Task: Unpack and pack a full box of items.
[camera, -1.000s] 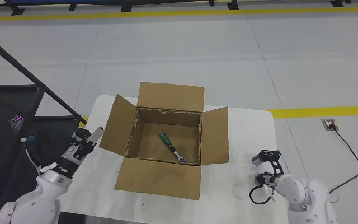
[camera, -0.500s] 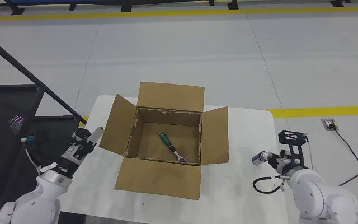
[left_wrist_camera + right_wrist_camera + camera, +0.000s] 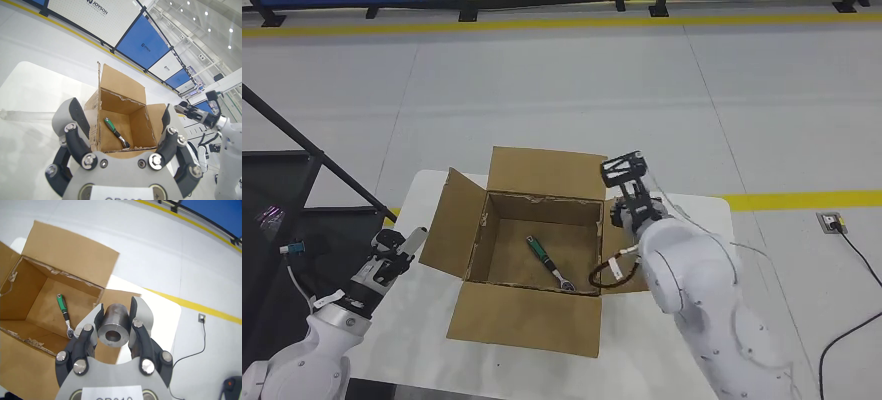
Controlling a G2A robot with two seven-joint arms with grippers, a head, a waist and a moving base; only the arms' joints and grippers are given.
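Over the right flap of the box [image 3: 542, 172], the right end effector [image 3: 118, 303] clenches a steel cylinder [image 3: 113, 328]. Packing seems under way, and the next move should lower it beside the ratchet [image 3: 549, 262]. The left end effector [image 3: 122, 107] hangs released.

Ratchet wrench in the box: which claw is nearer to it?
Right. The right claw, shut on a metal cylinder, hangs over the right flap of the box holding the ratchet wrench; the left claw, open, is out past the left flap.
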